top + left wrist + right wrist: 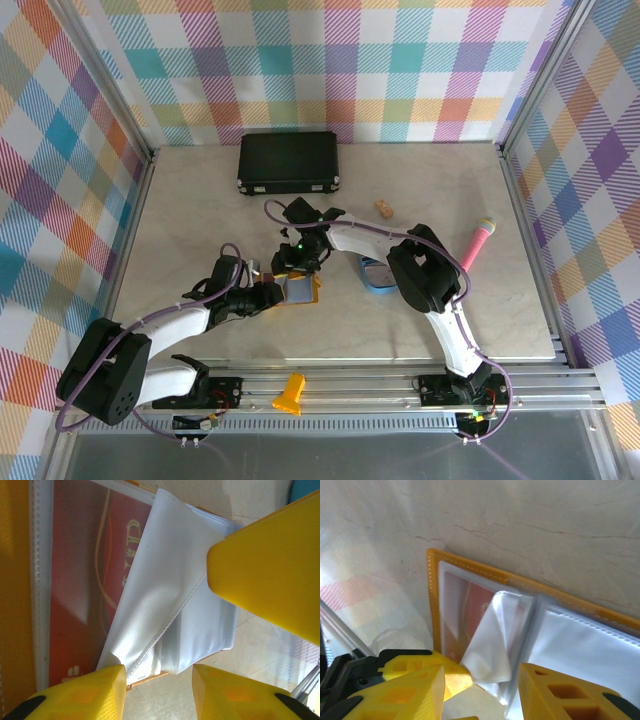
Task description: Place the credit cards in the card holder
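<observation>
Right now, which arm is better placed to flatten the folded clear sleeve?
Probably right: the right gripper hangs open over the folded sleeve, its corner between the jaws. The left gripper sits at the card holder edge.

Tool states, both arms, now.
Left tool: open, over the card holder.
Right tool: open, with a clear sleeve flap between its fingers, not clamped.

Desk [200,210]: beige, marbled top.
Black case [288,165]: closed, lying flat at the rear edge.
Small tan cork-like piece [384,209]: right of the case, apart from it.
Pink microphone [475,247]: yellow tip, lying far right.
Blue tray [373,278]: partly hidden.
</observation>
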